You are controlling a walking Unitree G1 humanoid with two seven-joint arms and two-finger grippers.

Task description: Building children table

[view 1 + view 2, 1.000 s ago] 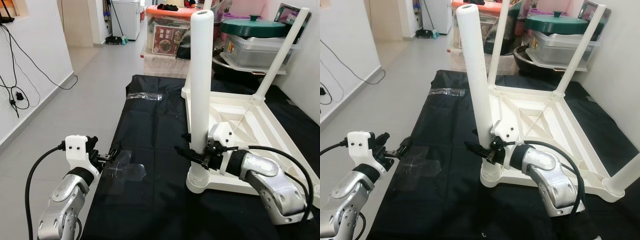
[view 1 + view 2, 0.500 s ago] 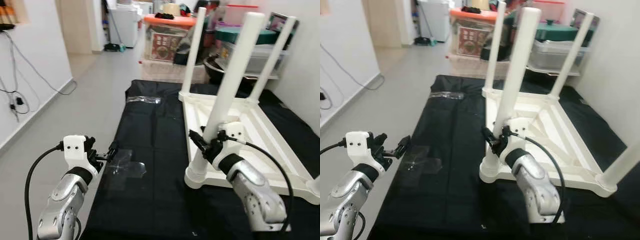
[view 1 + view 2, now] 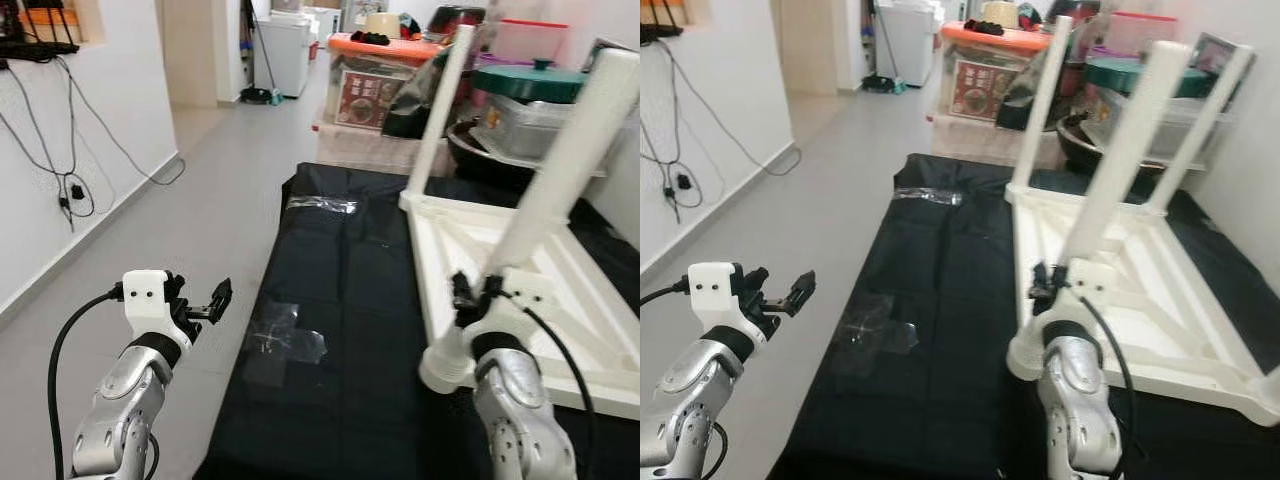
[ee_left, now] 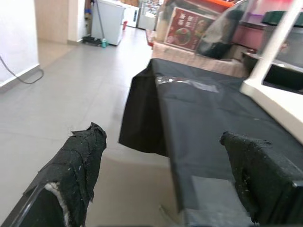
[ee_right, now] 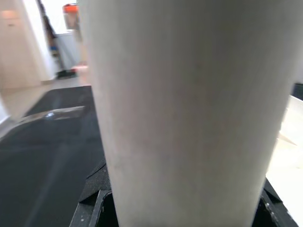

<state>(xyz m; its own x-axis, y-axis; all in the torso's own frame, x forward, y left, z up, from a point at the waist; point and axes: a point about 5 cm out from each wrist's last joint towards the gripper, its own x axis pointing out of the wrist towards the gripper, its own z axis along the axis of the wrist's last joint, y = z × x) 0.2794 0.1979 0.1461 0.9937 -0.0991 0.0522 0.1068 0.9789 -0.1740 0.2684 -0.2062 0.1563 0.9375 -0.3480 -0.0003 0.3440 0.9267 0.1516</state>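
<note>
Right pincer (image 3: 1052, 283) clamps the tilted leg (image 3: 1120, 165) at 3 o'clock; next, seat it straight. Left pincer (image 4: 165, 175) open, idle.

A black sheet (image 3: 340, 290) lies on a table. Two pieces of clear plastic (image 3: 285, 342) lie on it. Behind stand a box with an orange lid (image 3: 385, 70), a green pot lid (image 3: 527, 80) and a white appliance (image 3: 298, 35). Black cables (image 3: 60, 150) hang on the wall.
</note>
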